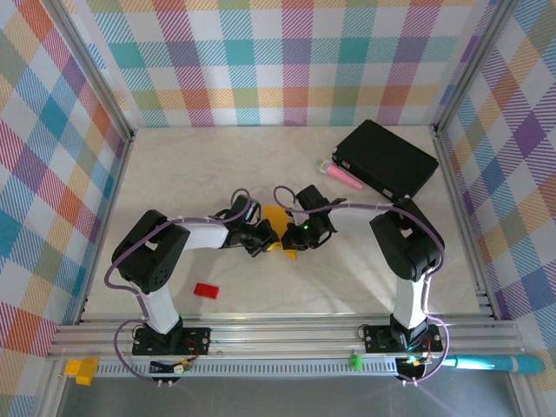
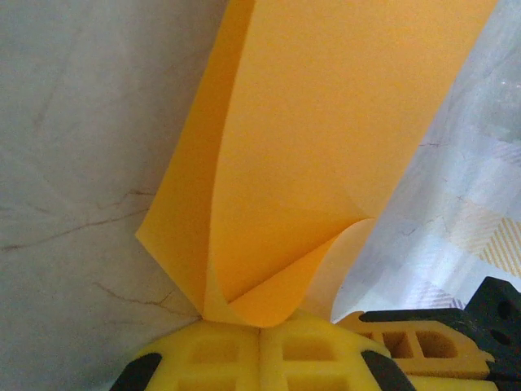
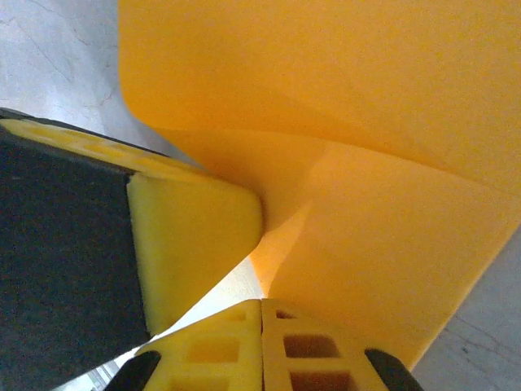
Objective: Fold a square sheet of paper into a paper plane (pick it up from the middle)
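As you read up from the arm bases in the top view, the small red block (image 1: 206,291) comes first, lying alone on the table (image 1: 174,174) beside the left arm. Further in, at mid-table, your left gripper (image 1: 261,236) and right gripper (image 1: 300,234) face each other with the square sheet of paper (image 1: 278,217) between them. From above you cannot judge either claw's gap. The wrist cameras settle it. In the left wrist view the left gripper (image 2: 260,326) has its yellow fingers pressed together, pinching the lower edge of the sheet (image 2: 326,122), which curls upward in a loose roll. One finger of the other claw shows at bottom right. In the right wrist view the right gripper (image 3: 262,305) is likewise clamped narrow on the paper (image 3: 366,163), with the left claw's yellow pad just beside it, touching the same fold. The overhead view adds the far corner: the pink stick (image 1: 340,175) lies against the black box (image 1: 387,158), well apart from the paper.
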Robot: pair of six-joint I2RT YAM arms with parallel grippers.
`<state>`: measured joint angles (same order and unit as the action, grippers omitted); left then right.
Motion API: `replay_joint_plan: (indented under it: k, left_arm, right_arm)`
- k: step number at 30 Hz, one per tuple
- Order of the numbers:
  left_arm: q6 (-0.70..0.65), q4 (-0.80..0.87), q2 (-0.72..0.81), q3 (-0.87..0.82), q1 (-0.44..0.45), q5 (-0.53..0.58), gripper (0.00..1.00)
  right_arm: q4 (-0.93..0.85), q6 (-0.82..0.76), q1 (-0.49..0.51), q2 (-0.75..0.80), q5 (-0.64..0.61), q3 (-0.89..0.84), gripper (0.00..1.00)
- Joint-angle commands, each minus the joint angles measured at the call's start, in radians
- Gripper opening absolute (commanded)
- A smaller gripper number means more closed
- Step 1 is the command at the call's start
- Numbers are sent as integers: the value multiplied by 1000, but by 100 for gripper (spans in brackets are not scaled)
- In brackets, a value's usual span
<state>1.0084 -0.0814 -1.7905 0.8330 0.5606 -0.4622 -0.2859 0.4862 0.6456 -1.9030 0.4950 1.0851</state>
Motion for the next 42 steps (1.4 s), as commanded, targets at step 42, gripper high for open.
replay_joint_plan:
  k: [42]
  left_arm:
    - [-17,37,-64,-41,-11,53,0]
  right_arm:
    - [16,102,0,135,-85,-76,8]
